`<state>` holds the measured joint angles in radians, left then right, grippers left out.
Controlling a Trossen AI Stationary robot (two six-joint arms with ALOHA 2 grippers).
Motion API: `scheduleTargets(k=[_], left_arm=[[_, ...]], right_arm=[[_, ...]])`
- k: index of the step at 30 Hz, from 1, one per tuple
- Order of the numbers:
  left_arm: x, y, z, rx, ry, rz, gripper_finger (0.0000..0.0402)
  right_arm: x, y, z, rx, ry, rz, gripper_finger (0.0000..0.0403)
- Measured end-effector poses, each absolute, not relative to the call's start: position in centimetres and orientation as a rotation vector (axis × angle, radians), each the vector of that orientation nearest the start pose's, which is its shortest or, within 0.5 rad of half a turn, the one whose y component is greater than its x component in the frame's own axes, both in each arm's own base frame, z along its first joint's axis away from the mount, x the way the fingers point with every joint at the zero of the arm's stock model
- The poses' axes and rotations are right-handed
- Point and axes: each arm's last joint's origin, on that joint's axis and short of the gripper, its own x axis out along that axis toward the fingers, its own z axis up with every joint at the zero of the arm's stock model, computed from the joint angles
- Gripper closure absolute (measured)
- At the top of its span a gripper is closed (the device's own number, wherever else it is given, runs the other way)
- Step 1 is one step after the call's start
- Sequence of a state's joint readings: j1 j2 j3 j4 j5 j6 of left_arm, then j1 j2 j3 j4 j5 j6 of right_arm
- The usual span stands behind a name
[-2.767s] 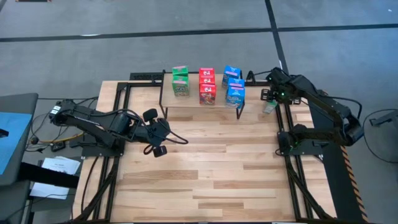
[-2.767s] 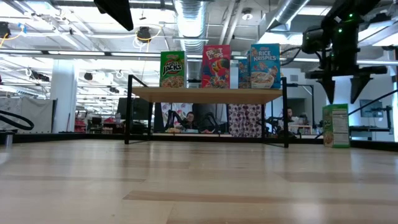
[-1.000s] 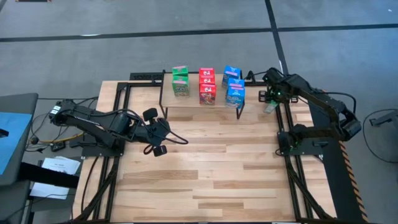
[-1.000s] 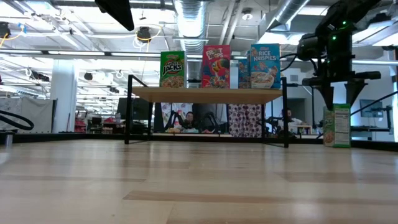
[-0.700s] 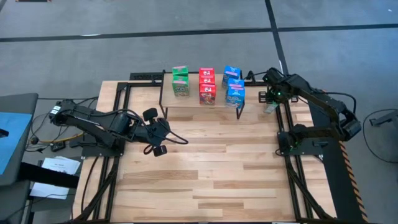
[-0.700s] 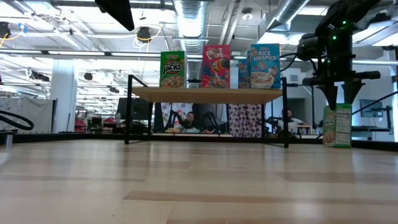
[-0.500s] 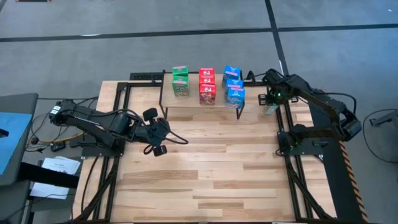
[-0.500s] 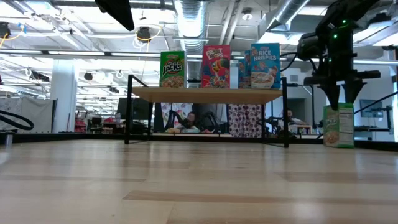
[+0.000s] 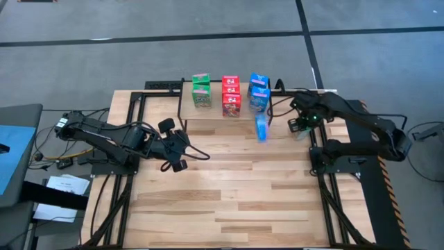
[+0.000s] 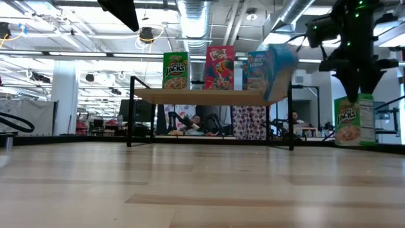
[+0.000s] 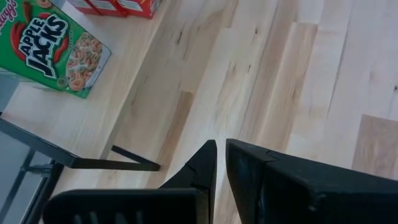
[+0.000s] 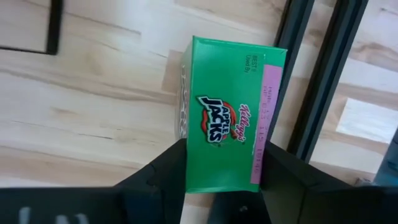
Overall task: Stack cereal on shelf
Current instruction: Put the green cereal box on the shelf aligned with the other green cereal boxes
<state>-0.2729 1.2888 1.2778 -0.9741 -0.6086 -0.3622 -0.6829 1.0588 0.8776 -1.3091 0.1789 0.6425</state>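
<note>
One blue box [image 10: 280, 71] shows only as a tilted blur at the shelf's [image 10: 209, 96] right end, its front unreadable. The right gripper [image 12: 214, 163] clasps a green box [image 12: 229, 137] upright, long axis vertical, beside the shelf. The glossy card contrasts with the slatted wooden worktop [image 9: 229, 194]. The left gripper [image 11: 219, 165], fingers nearly together, waits left of the shelf.

The small blue cereal box [image 10: 279, 71] at the light-wood shelf's [image 10: 209, 96] right end is blurred in the low view; its print is not readable.

The green Apple Jacks box [image 11: 46, 53] is cut by the left wrist picture's edge.
</note>
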Motion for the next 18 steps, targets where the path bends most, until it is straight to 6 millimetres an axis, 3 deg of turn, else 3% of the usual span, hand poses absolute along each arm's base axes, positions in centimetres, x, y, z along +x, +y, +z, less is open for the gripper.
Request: scheduleTargets(k=[9, 18], left_arm=[[23.8, -5.0, 33.8, 0.108, 0.824, 0.451, 0.0377], [23.8, -5.0, 33.8, 0.109, 0.825, 0.449, 0.0377]], right_arm=[[10.7, -9.0, 25.9, 0.870, 1.196, -1.150, 0.0212], [11.3, -6.0, 26.5, 0.882, 1.177, -1.009, 0.0211]])
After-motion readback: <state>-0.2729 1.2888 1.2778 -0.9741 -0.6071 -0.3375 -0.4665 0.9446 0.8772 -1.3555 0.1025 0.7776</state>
